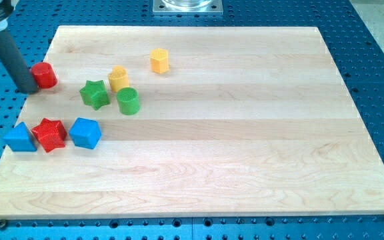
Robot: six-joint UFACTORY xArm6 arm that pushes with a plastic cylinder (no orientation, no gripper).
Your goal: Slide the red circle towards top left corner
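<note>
The red circle (45, 75) lies near the left edge of the wooden board (245, 147), in its upper part. My rod comes down from the view's top left, and my tip (29, 88) rests just left of the red circle, touching or nearly touching its lower left side. The board's top left corner (60, 29) lies above and slightly right of the red circle.
A green star (95, 94), a yellow block (118, 79) and a green circle (129, 101) cluster right of the red circle. A yellow hexagon (159, 60) lies further right. A blue triangle (21, 137), a red star (49, 134) and a blue cube (85, 133) sit at lower left.
</note>
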